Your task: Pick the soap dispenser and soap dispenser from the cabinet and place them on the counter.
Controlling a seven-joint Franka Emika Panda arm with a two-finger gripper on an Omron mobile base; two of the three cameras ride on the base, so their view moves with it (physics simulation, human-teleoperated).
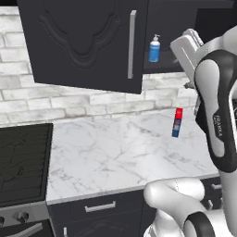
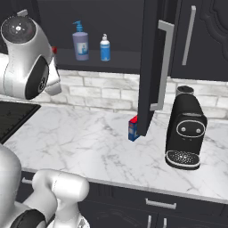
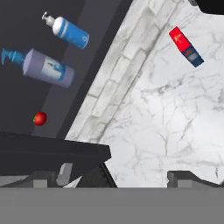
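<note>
Wall cabinet, dark charcoal, stands open; its carved doors with long silver bar handles hang out over the table. Landmark for all positions: the cabinet's lower shelf.

On that shelf, upright: small bright-blue soap dispenser with white pump, and just beside it the larger greyish-purple soap dispenser with blue pump. The two are near each other, not touching. A small red tomato sits on the same shelf, beyond the purple bottle, well apart from the blue one.

Below the shelf: pale grey brick backsplash, then the white marble table with grey veins. A slim red-topped blue box stands on the table below the shelf, close to the edge of the swung-out right door. Black coffee machine further right on the table. Black stovetop borders the table on the left. Dark drawer fronts with short silver handles run under the table edge.

Claw: tips spread wide apart, nothing between them, raised in front of the shelf and clear of both dispensers.
</note>
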